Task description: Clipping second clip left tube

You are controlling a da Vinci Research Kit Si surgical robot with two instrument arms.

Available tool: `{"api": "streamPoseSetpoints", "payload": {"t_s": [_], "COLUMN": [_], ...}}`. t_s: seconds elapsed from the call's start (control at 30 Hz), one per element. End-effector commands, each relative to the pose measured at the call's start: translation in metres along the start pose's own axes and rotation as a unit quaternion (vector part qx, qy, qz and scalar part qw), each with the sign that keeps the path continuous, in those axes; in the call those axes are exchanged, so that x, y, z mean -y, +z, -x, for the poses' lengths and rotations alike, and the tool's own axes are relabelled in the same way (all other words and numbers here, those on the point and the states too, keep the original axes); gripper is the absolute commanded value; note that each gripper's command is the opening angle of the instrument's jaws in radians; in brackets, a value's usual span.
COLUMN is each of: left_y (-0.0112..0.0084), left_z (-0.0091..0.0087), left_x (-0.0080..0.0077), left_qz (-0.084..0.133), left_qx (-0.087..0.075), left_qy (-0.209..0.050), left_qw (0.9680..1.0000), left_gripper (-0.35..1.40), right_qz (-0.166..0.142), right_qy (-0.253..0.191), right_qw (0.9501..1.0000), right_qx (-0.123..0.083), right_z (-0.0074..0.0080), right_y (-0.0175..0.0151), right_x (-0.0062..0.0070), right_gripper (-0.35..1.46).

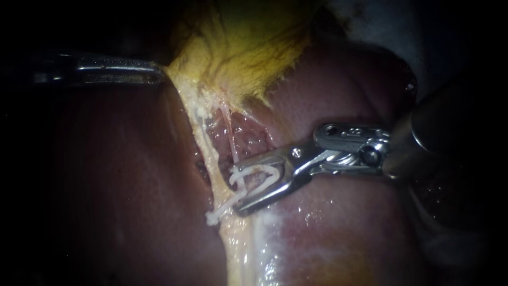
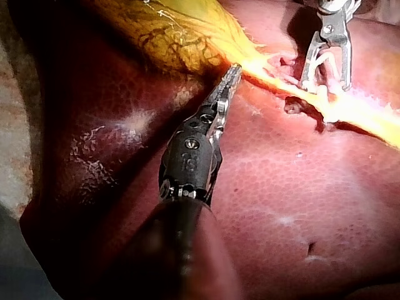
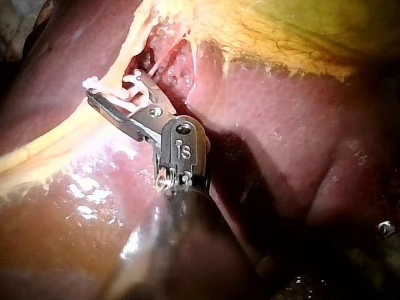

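Note:
The left tube (image 1: 207,145) is a pale strand running down from the yellow gallbladder (image 1: 248,42). One white clip (image 1: 214,215) sits across its lower part. Just above that clip my right instrument (image 1: 236,189) is close to the right of the tube, not yet around it, its jaws standing apart and holding an open white V-shaped clip (image 1: 262,177) between them. The right wrist view shows those jaws (image 3: 112,87) with the white clip beside the strand. My left instrument (image 1: 159,71) is shut on the gallbladder's edge and holds it taut toward the left; its jaws (image 2: 232,72) meet the yellow tissue.
A thin pink tube (image 1: 231,140) runs beside the left tube, to its right, down toward the right instrument's upper jaw. Dark red liver (image 1: 106,185) lies on both sides. Pale yellow tissue (image 1: 238,249) continues below the clips.

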Motion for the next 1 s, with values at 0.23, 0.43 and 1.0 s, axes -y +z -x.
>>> {"api": "streamPoseSetpoints", "payload": {"t_s": [0.23, 0.43, 1.0], "left_y": [0.0000, 0.0001, 0.0002], "left_z": [0.0000, 0.0000, 0.0000], "left_x": [0.0000, 0.0000, 0.0001], "left_qz": [0.000, 0.000, 0.001], "left_qx": [0.000, 0.000, 0.000], "left_qy": [0.000, 0.000, 0.000], "left_qw": [1.0000, 1.0000, 1.0000], "left_gripper": [-0.35, -0.35, -0.35], "right_qz": [-0.001, -0.009, -0.078], "right_qy": [0.010, 0.022, 0.039], "right_qw": [0.9999, 0.9995, 0.9956], "right_qx": [-0.004, -0.020, -0.035], "right_z": [0.0004, -0.0001, 0.0008], "right_y": [0.0007, 0.0017, 0.0058], "right_x": [-0.0013, -0.0018, -0.0022], "right_gripper": [0.56, 0.56, 0.56]}}
